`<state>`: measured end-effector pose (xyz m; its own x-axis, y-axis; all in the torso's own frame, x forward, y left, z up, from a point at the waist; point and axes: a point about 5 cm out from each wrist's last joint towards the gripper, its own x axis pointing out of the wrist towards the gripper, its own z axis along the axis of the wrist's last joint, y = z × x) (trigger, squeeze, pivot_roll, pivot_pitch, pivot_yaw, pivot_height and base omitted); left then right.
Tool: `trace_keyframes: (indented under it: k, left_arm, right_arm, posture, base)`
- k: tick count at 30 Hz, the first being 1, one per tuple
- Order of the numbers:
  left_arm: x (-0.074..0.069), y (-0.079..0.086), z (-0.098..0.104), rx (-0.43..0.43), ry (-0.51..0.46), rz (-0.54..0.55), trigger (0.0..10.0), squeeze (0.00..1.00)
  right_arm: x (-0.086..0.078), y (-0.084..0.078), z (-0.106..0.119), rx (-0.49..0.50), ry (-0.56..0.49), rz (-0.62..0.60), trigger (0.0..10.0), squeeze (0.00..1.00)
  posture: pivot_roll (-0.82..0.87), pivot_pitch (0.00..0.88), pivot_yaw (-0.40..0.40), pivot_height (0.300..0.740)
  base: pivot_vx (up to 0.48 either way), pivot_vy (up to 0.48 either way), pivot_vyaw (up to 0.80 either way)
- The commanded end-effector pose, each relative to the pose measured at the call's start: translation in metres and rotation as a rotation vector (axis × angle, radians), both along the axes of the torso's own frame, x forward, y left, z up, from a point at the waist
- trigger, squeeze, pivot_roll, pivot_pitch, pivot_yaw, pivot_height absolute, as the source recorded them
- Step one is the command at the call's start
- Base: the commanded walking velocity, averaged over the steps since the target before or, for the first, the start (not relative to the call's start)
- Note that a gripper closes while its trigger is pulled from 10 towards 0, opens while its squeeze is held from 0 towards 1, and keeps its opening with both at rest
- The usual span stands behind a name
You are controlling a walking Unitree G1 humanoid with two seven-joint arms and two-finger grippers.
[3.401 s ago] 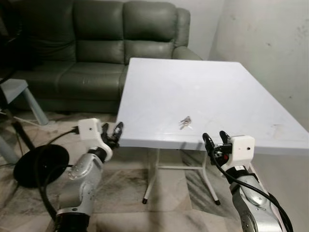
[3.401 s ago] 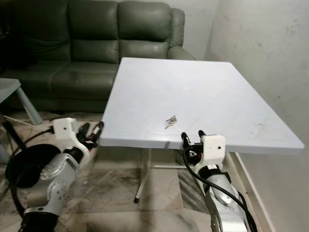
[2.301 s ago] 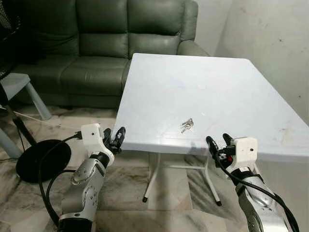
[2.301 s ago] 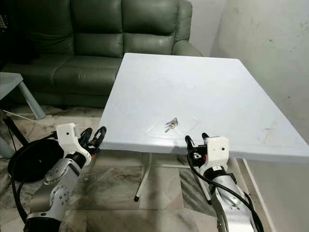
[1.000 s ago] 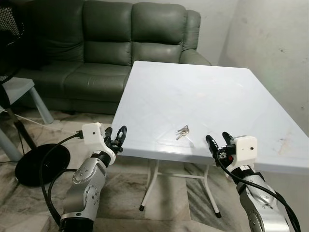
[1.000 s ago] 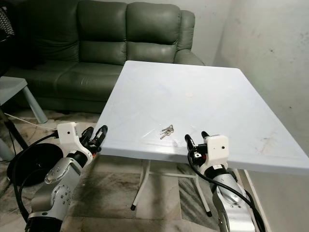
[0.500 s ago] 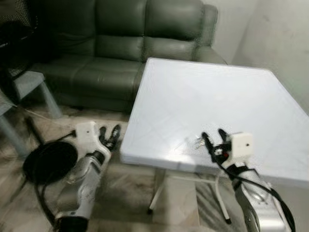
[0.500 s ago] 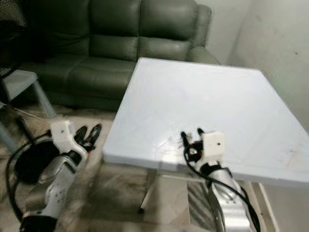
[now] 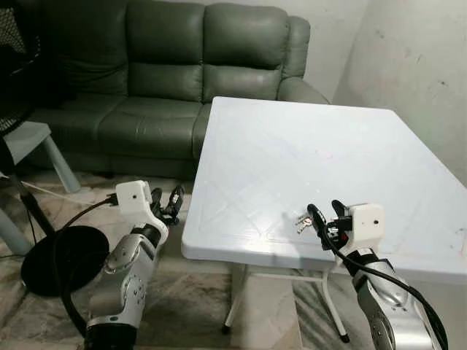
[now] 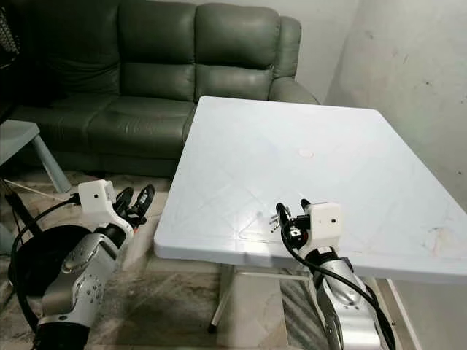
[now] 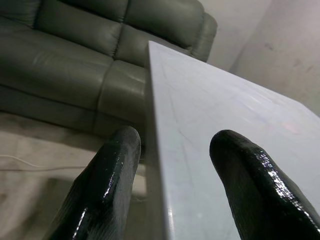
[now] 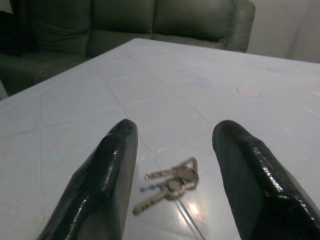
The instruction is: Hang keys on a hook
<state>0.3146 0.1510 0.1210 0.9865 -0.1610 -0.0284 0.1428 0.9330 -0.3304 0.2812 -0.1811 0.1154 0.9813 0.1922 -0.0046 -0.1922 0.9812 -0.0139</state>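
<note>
A small bunch of metal keys [image 9: 300,219] lies flat on the white table [image 9: 292,153] near its front edge. In the right wrist view the keys [image 12: 170,185] lie just ahead of and between my two black fingers [image 12: 107,180]. My right gripper [image 9: 325,217] is open and hovers over the table's front edge, just right of the keys. My left gripper [image 9: 166,202] is open and held off the table's left front corner, empty. In the left wrist view the table's left edge [image 11: 157,150] runs between its fingers [image 11: 107,185].
A dark green leather sofa [image 9: 168,80] stands behind the table. A black round fan base [image 9: 62,255] and a cable lie on the floor at left. A grey stool [image 9: 29,146] is at far left. A plain wall [image 9: 416,65] rises on the right.
The camera has come closer and shifted, so the table sits more to the right. My right gripper has moved level over the table edge beside the keys.
</note>
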Motion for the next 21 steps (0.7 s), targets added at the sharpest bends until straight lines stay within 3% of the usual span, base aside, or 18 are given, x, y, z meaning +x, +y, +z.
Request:
trace_keyframes:
  k: [1,2,3,12,21]
  left_arm:
    - [0.001,-0.005,0.003,0.007,-0.010,-0.018,10.0,0.00]
    - [0.001,-0.006,0.003,0.005,-0.011,-0.020,10.0,0.00]
    - [0.000,-0.006,0.003,0.005,-0.011,-0.020,10.0,0.00]
    - [-0.002,-0.011,0.004,0.029,-0.016,-0.052,10.0,0.00]
    - [-0.009,-0.027,0.006,0.086,-0.031,-0.126,10.0,0.00]
  right_arm:
    - [0.000,-0.004,0.003,0.022,0.000,-0.005,10.0,0.40]
    - [-0.001,-0.003,0.003,0.027,-0.002,0.001,10.0,0.40]
    - [-0.001,-0.003,0.003,0.024,-0.002,-0.001,10.0,1.00]
    - [0.002,-0.004,0.002,-0.022,0.024,0.033,10.0,1.00]
    - [0.018,0.000,0.006,-0.096,0.048,0.056,10.0,1.00]
  posture:
    - [-0.01,0.000,-0.047,0.740]
    - [-0.01,0.000,-0.047,0.740]
    - [-0.01,0.000,-0.047,0.740]
    - [-0.01,0.000,-0.046,0.740]
    - [0.00,0.000,-0.048,0.740]
  base:
    - [0.000,0.000,0.00]
    - [0.000,0.000,0.00]
    - [0.000,0.000,0.00]
    - [0.000,0.000,0.00]
    - [0.000,0.000,0.00]
